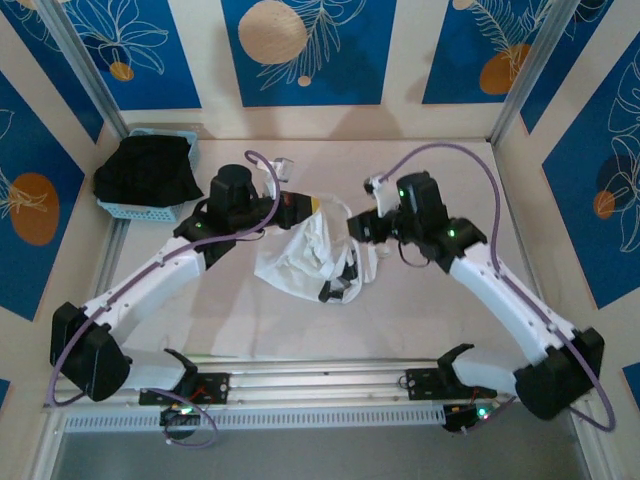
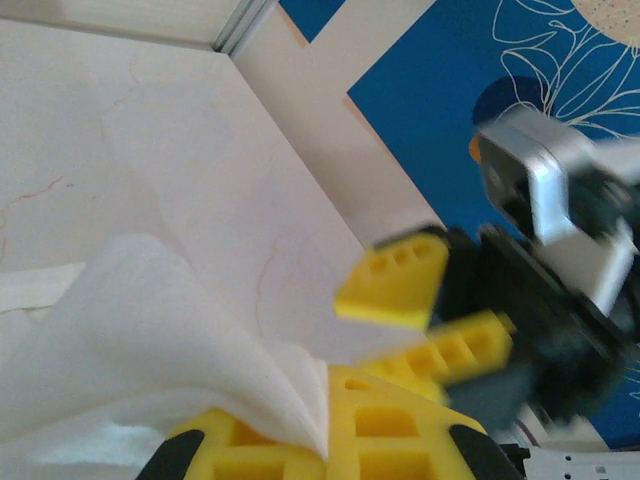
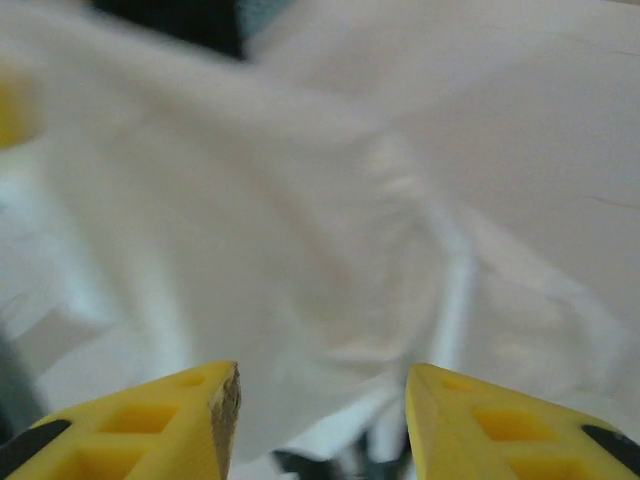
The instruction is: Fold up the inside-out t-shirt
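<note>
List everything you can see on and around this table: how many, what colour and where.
t-shirt: one, white with small black marks, crumpled mid-table between the grippers
black garment: one, black, heaped in the basket
basket: one, light blue, far left corner of the table
table: one, pale
wall panels: several, blue with orange and white leaf prints, around the table
rail: one, silver, along the near edge
left arm: one, white and black, reaching in from near left
right arm: one, white and black, reaching in from near right
left gripper: one, yellow, shut on a fold of the t-shirt
right gripper: one, yellow, open, over the t-shirt
</note>
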Available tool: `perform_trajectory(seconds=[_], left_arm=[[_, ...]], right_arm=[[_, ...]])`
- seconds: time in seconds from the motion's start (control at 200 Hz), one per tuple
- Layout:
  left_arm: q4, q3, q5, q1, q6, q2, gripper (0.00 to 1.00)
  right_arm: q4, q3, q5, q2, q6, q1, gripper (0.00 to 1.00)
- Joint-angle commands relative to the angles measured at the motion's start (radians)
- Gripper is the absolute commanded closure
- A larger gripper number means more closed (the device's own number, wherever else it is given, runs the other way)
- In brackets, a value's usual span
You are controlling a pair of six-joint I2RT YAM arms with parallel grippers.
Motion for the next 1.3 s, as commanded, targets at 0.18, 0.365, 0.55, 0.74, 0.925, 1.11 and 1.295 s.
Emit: perform_trajectory(seconds=[0.18,0.365,0.55,0.74,0.925,1.11,1.295], left_arm=[[0.008,0.074,0.018,0.009,-0.017,0.001,1.00],[-0.004,0.099,0.013,0.010,-0.015,0.006,1.00],[-0.023,0.126,-0.014,0.013,-0.010,0.024,1.00],[-0.062,0.143,-0.060,0.054,-0.015,0.032,1.00],[-0.095,0.174,-0.112,0.144,0.000,0.040,1.00],[-0.176,0.228,-0.194,0.146,0.101,0.067,0.99],[-0.237,0.254,-0.382,0.158,0.209,0.137,0.97]], right_arm=[[0.314,-0.252,-0.201,0.034,0.102,0.071,0.47],[0.441,-0.262,-0.191,0.075,0.122,0.097,0.58],[0.490,-0.269,-0.243,0.034,0.128,0.093,0.89],[0.424,-0.209,-0.397,-0.030,0.148,-0.008,1.00],[0.405,-0.099,-0.606,-0.087,0.238,-0.157,1.00],[0.356,0.060,-0.694,-0.038,0.287,-0.219,1.00],[0.255,0.180,-0.747,0.084,0.293,-0.244,1.00]])
